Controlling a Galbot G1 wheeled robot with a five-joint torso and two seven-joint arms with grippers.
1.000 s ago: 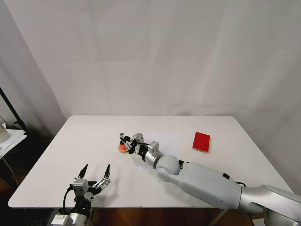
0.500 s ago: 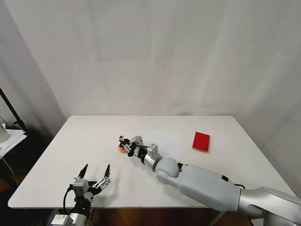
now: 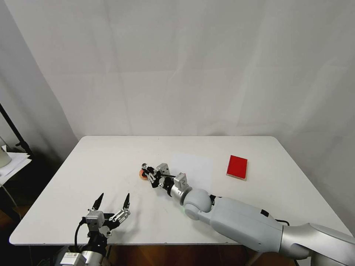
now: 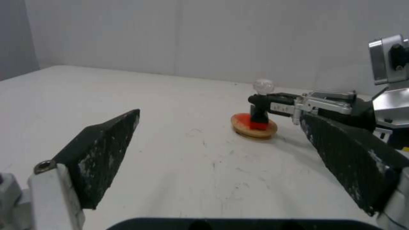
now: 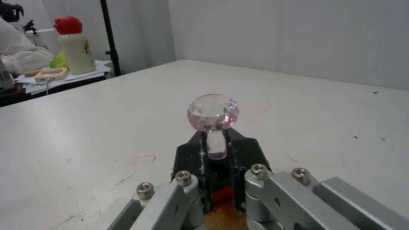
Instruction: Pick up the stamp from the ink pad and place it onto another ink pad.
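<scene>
On a white rounded table before a white curtain, the right gripper has its fingers clamped on a black-based, clear-knobbed stamp standing on a round tan-rimmed orange-red pad, far from the red rectangular pad; left gripper spread apart, near the front edge.

White table before pale draped backdrop; far left, black stand pole beside cluttered side table.

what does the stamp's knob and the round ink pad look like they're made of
The stamp has a knob that looks like clear faceted glass or acrylic: it glints and shows through. The round ink pad seems to have a matte tan wooden rim, grain faintly visible, around an orange-red inked centre.
</scene>
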